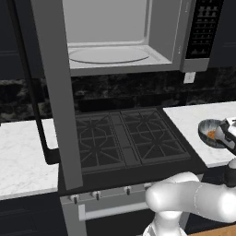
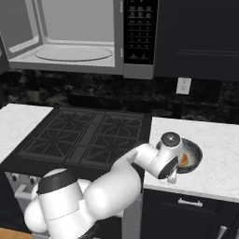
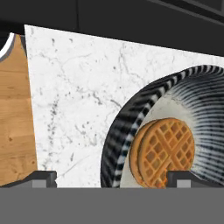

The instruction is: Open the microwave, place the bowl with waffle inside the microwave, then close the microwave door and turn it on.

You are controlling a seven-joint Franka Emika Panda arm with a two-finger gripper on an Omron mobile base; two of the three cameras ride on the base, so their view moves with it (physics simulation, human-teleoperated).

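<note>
Overhead, the microwave [image 1: 138, 37] is seen with its cavity exposed and the glass turntable [image 1: 108, 55] bare; the microwave door [image 1: 55, 92] is swung fully out to the left over the stove [image 1: 124, 138]. The bowl [image 2: 190, 156] is set on the white marble countertop [image 2: 214, 154] to the right of the stove, near its front edge, with the waffle [image 3: 162, 151] lying flat inside it. The claw [image 3: 111, 178] is held wide open just above the bowl's near rim, one fingertip [image 3: 41, 178] outside the bowl and the other over the waffle; nothing is gripped.
</note>
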